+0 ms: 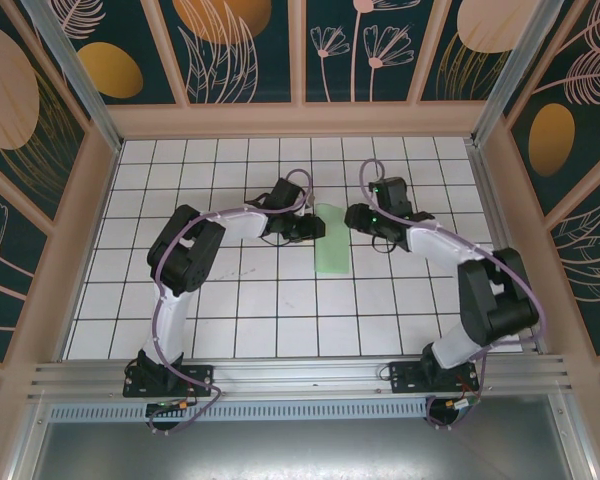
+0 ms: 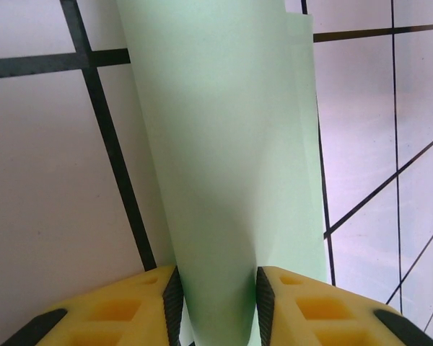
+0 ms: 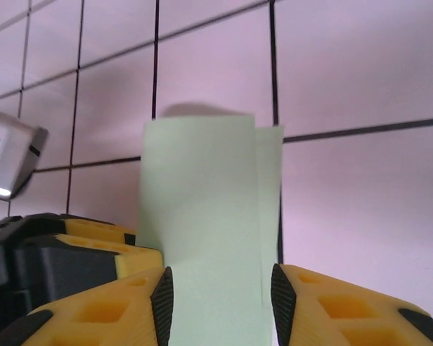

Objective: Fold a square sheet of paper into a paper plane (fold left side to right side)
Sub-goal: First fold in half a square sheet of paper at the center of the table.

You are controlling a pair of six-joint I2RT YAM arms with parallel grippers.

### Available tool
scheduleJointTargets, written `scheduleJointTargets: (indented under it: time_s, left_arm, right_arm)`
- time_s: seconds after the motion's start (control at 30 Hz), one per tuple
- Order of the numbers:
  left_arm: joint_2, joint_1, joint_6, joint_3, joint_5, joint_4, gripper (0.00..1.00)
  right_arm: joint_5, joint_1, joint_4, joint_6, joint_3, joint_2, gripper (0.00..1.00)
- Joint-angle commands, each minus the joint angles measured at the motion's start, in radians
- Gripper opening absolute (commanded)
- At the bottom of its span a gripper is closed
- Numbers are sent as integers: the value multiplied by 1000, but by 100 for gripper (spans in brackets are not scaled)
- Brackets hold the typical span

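The square sheet of paper [image 1: 332, 240] lies mid-table, pale green and folded over into a narrow upright strip. Its top layer bulges in a soft curve [image 2: 224, 144], and a sliver of the lower layer shows along its right side [image 3: 268, 180]. My left gripper [image 1: 318, 228] comes in from the left. Its jaws [image 2: 219, 306] are closed in on the curved fold, with both black pads touching it. My right gripper [image 1: 350, 217] faces it from the right, jaws [image 3: 222, 303] apart astride the flat paper, gripping nothing. The left gripper's yellow fingers [image 3: 65, 249] show beside it.
The white grid-tiled table [image 1: 230, 300] is boxed in by low wooden walls [image 1: 90, 230] on three sides. An aluminium rail [image 1: 300, 375] with both arm bases runs along the near edge. Bare tiles lie in front of and behind the paper.
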Motion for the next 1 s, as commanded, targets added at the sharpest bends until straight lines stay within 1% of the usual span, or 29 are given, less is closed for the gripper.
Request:
scheduleJointTargets:
  time_s: [0.0,0.17,0.37,0.73,0.97]
  left_arm:
    - [84,-14,55,18,-100,-82,37]
    - [105,-29,85,58,-132,-137,39]
    - [126,-38,126,103,-175,-201,41]
    - [166,-55,168,179,-233,-287,45]
    - [173,-56,166,192,-234,-290,45]
  right_arm:
    - [80,-30,-16,-5,-58,-83,46]
    - [80,-80,-15,-1,-113,-170,48]
    - [66,-122,-32,-8,-149,-230,49]
    - [52,-136,-34,-7,-181,-260,50]
    - [19,-136,-24,-2,-191,-257,50]
